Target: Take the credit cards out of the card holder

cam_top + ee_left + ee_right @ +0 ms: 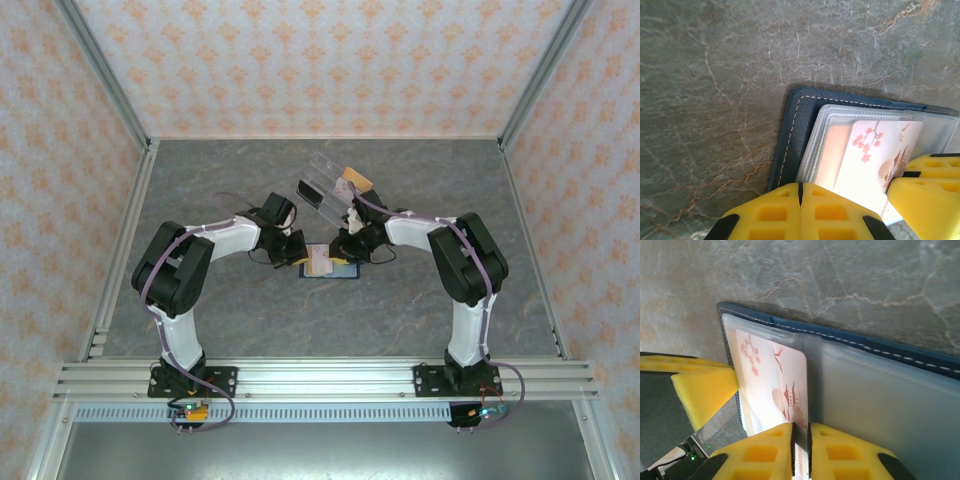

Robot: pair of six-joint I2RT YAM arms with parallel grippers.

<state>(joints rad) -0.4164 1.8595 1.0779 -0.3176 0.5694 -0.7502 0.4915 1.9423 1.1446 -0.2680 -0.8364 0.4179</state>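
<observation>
Card holder (791, 127) lies open, the closed left tool (800, 195) apparently pinning it to the surface (715, 75). Right tool (800, 437) pinches 1 blossom-printed credit card (780, 380), likely for removal.

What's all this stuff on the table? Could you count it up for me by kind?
Grippers: 2, left gripper and right gripper
Card holder: 1
Clear box: 1
Cards I can make out: 5, blossom-printed card, black card, pale printed card, 2 orange-tan cards
Total: 9
</observation>
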